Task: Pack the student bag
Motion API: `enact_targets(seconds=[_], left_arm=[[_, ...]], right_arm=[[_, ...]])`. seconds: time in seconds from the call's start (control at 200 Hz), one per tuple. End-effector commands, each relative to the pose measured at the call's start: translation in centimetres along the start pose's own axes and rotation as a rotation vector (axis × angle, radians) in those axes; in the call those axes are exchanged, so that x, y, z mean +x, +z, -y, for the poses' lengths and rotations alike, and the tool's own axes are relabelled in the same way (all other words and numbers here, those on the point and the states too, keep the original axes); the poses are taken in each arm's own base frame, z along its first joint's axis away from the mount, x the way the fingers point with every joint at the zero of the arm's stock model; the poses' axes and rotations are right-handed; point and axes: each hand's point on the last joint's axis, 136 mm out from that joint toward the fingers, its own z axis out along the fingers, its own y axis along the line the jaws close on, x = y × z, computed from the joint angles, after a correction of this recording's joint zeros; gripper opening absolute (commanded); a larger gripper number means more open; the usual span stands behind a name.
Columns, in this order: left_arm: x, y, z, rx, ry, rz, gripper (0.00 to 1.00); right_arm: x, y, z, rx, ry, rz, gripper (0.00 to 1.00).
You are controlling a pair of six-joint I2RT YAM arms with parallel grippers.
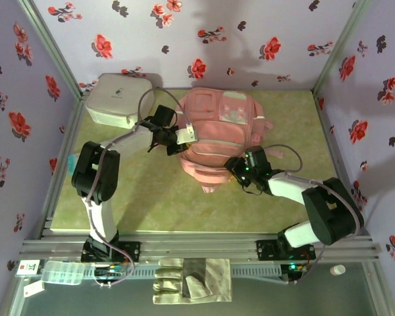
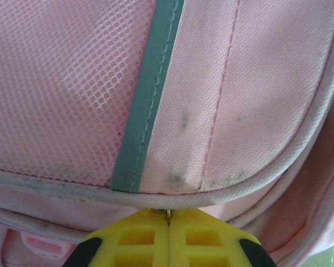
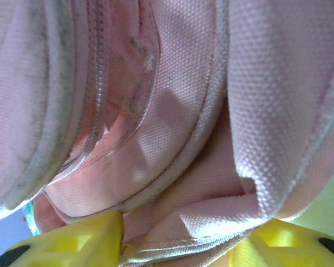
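- Student bag: big pink backpack, lies flat on green desk, centre-right, nearer the far wall; front pockets face up.
- Left wrist view, bag close up: pink mesh panel, grey-green strip down it, pale piped pocket edge w/ dark smudges.
- Right wrist view, bag close up: bunched folds, zip track running down the left side.
- Left tool: at bag's left edge. In its wrist view the tool has yellow tips pressed together, no gap, right under the piped edge. Tiny metal bit sits at the seam betw. the tips; can't tell what it is.
- Right tool: at bag's near-right edge. In its wrist view the tool has yellow fingers standing apart, a fold of bag fabric betw. them and touching both. Can't tell if the fold is actually clamped.
- White-grey zip case: far-left corner of desk, left of bag, not touching it; left arm reaches across betw. the two.
- Near rail, in front of arm bases: pale glove at centre, clear plastic box at left.
- Walls: lilac w/ red flower print on three sides.
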Motion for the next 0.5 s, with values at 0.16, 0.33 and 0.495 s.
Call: enact_targets(seconds=[0.16,0.33,0.495], left_arm=[[-2.1,-1.9,5.7,0.123,-0.017,0.024,0.0],[-2.2,-2.3,7.0,0.138,-0.039,0.022,0.0],[-2.4,-2.6,7.4,0.142,-0.056,0.02,0.0]], right_arm=[[-1.4,1.0,-4.7,-0.134,0.002,0.093,0.45],[-1.3,1.2,-5.1,-0.134,-0.005,0.101,0.44],[-1.2,0.9,-5.4,-0.136,-0.024,0.112,0.42]])
